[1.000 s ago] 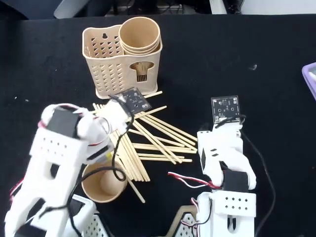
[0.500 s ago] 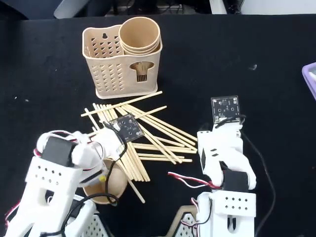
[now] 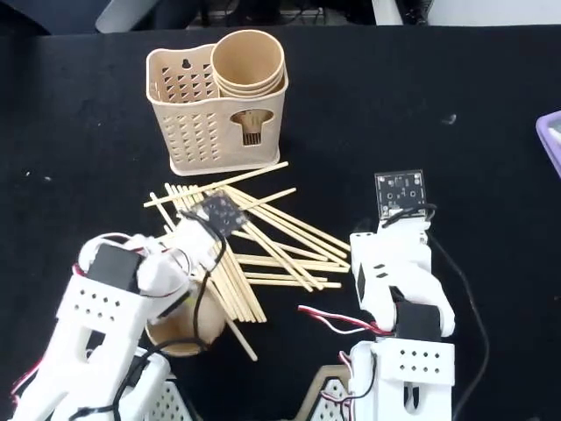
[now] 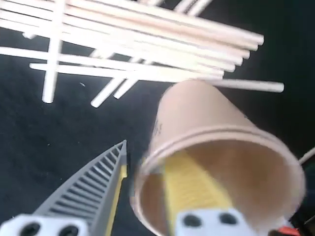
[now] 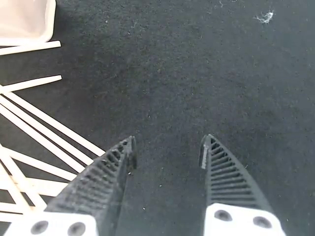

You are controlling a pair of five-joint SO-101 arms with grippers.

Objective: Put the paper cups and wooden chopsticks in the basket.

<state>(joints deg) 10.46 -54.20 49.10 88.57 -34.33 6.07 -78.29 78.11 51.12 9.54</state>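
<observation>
The left gripper (image 4: 152, 152) is low at the near left of the table (image 3: 456, 175), at a loose cup (image 4: 206, 123). The cup is tipped, its mouth toward the wrist camera and its base toward the chopsticks (image 3: 263, 237). The fingers are spread across the cup's wall: 1 finger (image 4: 189, 189) with a yellow pad reaches inside the mouth, and the other (image 4: 93, 189) is outside. A thin dark gap shows between the outside finger's tip and the rim. In the high view the cup sits under this arm, just beside the near end of the chopstick pile.

The right gripper (image 5: 167, 147) is at the near right, pointing down over bare black table. Its 2 fingers are spread apart with nothing between them. The nearest chopstick ends lie just beside one finger.

The chopsticks lie loose in a crossed pile on the table between the 2 arms and the basket (image 3: 206, 132). Some lie close together side by side and others fan out toward the right arm.

The basket stands upright at the far side, with the farthest sticks near its base. It has 2 compartments, and a stack of cups (image 3: 248, 57) stands in the right one, mouths up.
</observation>
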